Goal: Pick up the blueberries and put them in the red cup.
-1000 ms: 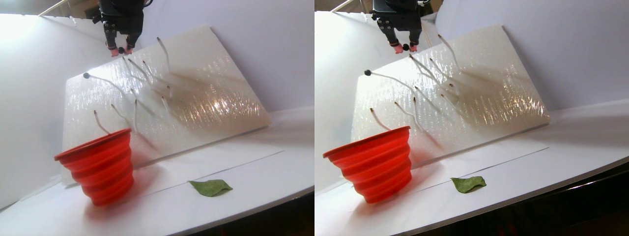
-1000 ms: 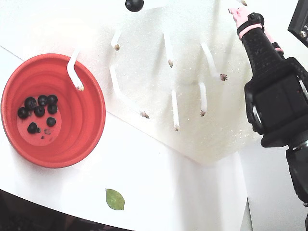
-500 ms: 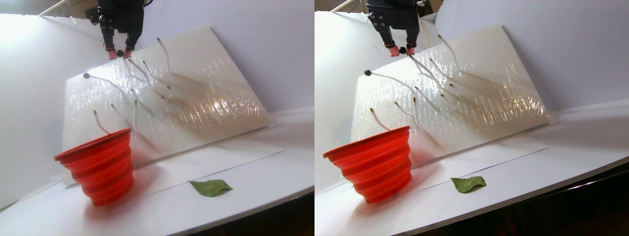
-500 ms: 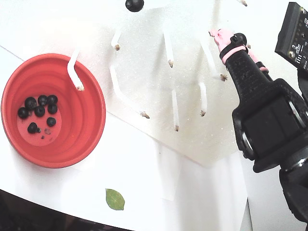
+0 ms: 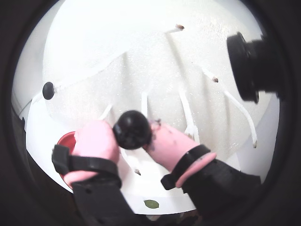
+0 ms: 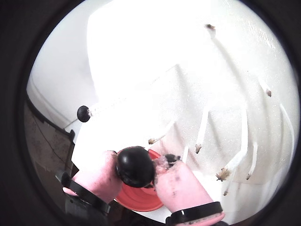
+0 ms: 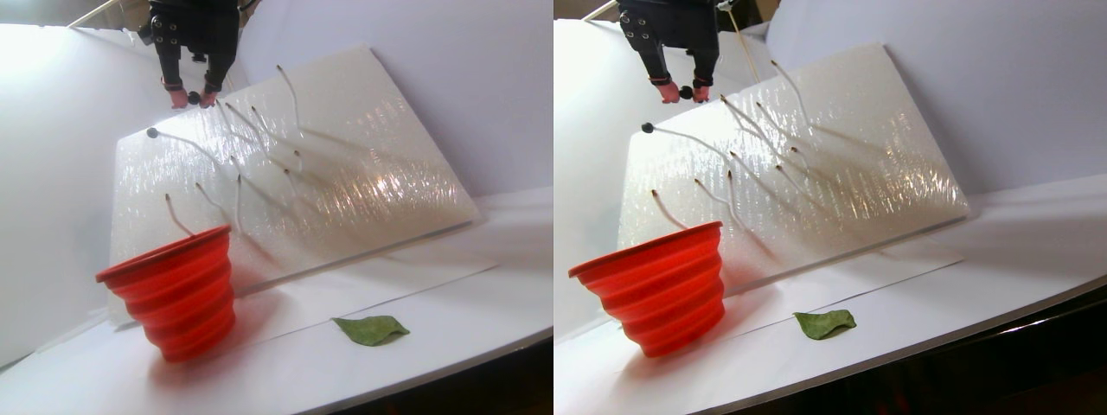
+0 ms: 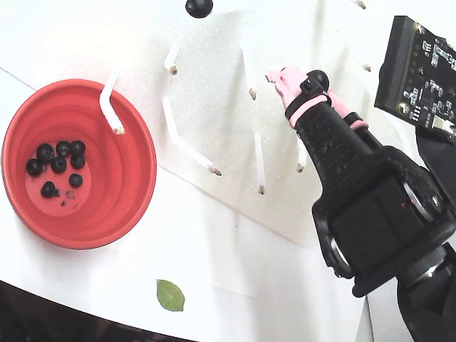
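- The gripper is up high against the tilted white foam board, and its pink-tipped jaws are pinched in tight on a single dark blueberry; both wrist views show the berry wedged squarely between the two pads, no gap either side

- In the stereo pair view that held berry hangs at about 11 o'clock from the board's middle, well above the surface and well apart from the red cup

- The cup sits at 7 o'clock of the board in that view; in the fixed view it lies far off at 9 o'clock from the gripper, with bare white stems between the two

- Score so far: eight blueberries lie clustered on the cup's floor in the fixed view, plus a few dark specks beside them

- Still to play: one more berry clings to a stem tip at the fixed view's 12 o'clock edge; the other stem tips in sight look bare

- A green leaf lies alone on the surface at 6 o'clock, not part of the job

- My read: nearly done; carry this one over the rim and drop it, then one last pick.
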Robot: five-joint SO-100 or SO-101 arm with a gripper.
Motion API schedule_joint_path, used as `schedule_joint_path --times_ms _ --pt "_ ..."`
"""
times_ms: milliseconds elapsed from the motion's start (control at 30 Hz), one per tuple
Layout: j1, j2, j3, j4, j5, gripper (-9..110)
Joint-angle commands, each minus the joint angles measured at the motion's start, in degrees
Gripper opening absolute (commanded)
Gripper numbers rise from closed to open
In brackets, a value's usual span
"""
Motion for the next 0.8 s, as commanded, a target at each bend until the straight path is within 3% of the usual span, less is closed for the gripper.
schedule_joint_path --times_ms 0,767 --pt "-3.7 7.8 0.2 0.4 0.3 11" --pt "-8.9 4.5 5.4 2.5 0.0 11"
